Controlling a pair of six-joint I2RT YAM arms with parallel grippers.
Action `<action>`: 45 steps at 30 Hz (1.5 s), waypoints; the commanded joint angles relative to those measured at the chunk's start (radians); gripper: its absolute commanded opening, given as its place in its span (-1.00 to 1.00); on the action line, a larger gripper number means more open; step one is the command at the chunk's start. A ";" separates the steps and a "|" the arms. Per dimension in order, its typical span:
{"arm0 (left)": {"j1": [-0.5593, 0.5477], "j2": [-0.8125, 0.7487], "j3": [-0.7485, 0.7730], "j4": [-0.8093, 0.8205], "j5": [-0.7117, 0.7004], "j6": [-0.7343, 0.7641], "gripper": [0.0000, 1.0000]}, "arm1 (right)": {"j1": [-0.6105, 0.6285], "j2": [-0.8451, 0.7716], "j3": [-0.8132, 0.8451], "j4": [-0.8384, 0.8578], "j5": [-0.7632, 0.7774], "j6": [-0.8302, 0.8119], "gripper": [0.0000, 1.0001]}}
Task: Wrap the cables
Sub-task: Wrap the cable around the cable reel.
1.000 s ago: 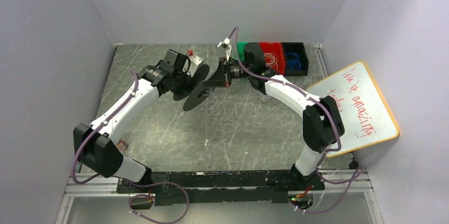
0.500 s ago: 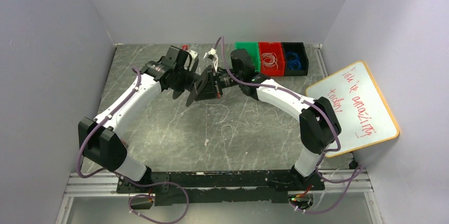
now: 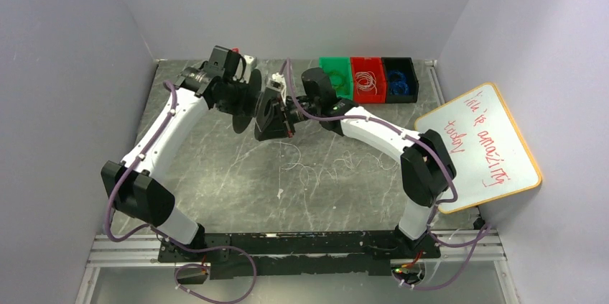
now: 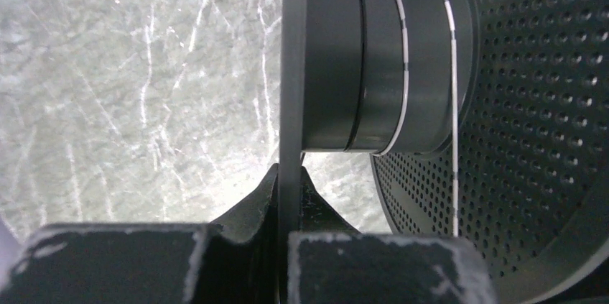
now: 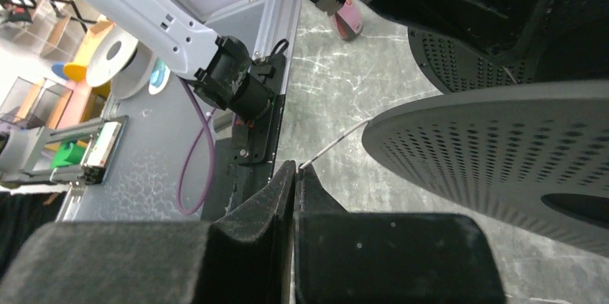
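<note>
A black spool [image 3: 260,111] with perforated flanges is held up over the back middle of the table. My left gripper [image 3: 240,98] is shut on the edge of its thin flange [image 4: 292,103]; the jaws [image 4: 292,190] pinch it from both sides. A white cable [image 4: 404,52] makes a couple of turns round the hub [image 4: 337,60]. My right gripper [image 3: 288,113] sits just right of the spool, shut on the white cable [image 5: 334,147], which leaves its fingertips [image 5: 296,172] toward the flange [image 5: 503,153]. The loose rest of the cable [image 3: 316,164] lies in loops on the table.
Green [image 3: 335,74], red [image 3: 368,80] and black [image 3: 399,78] bins stand in a row at the back right; the red one holds white cable, the black one blue cable. A whiteboard [image 3: 485,147] with red writing leans at the right edge.
Both grippers and the spool have moved only a little over the back of the table, the right gripper staying close to the spool. The loose cable on the table has shifted.
</note>
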 commanded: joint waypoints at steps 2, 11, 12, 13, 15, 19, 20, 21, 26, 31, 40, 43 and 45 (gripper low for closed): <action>0.120 -0.019 0.117 0.190 -0.025 -0.106 -0.95 | 0.087 0.030 0.012 -0.221 -0.195 -0.094 -0.93; 0.241 -0.044 0.177 0.169 0.126 -0.160 -0.95 | 0.111 0.065 0.030 -0.328 -0.207 -0.204 -0.93; 0.253 -0.046 0.182 0.167 0.147 -0.167 -0.95 | 0.112 0.069 0.030 -0.330 -0.212 -0.214 -0.93; 0.268 -0.049 0.188 0.165 0.167 -0.174 -0.95 | 0.113 0.075 0.032 -0.338 -0.217 -0.222 -0.93; 0.298 -0.060 0.193 0.167 0.208 -0.187 -0.95 | 0.113 0.087 0.040 -0.365 -0.226 -0.243 -0.93; 0.359 -0.083 0.209 0.172 0.280 -0.208 -0.95 | 0.113 0.100 0.051 -0.415 -0.234 -0.291 -0.94; 0.373 -0.089 0.211 0.173 0.296 -0.214 -0.95 | 0.113 0.100 0.051 -0.423 -0.237 -0.298 -0.93; 0.377 -0.096 0.210 0.175 0.314 -0.218 -0.95 | 0.113 0.100 0.050 -0.425 -0.241 -0.302 -0.93; 0.467 -0.120 0.206 0.190 0.412 -0.246 -0.95 | 0.113 0.107 0.050 -0.432 -0.253 -0.312 -0.93; 0.532 -0.132 0.216 0.203 0.514 -0.273 -0.95 | 0.112 0.119 0.049 -0.458 -0.248 -0.340 -0.93; 0.569 -0.148 0.237 0.198 0.702 -0.236 -0.95 | 0.092 0.147 0.049 -0.448 -0.314 -0.331 -0.94; 0.579 -0.174 0.220 0.190 0.798 -0.188 -0.95 | 0.066 0.150 0.031 -0.398 -0.340 -0.283 -0.95; 0.584 -0.198 0.200 0.184 0.860 -0.149 -0.95 | 0.045 0.146 0.016 -0.360 -0.329 -0.249 -0.95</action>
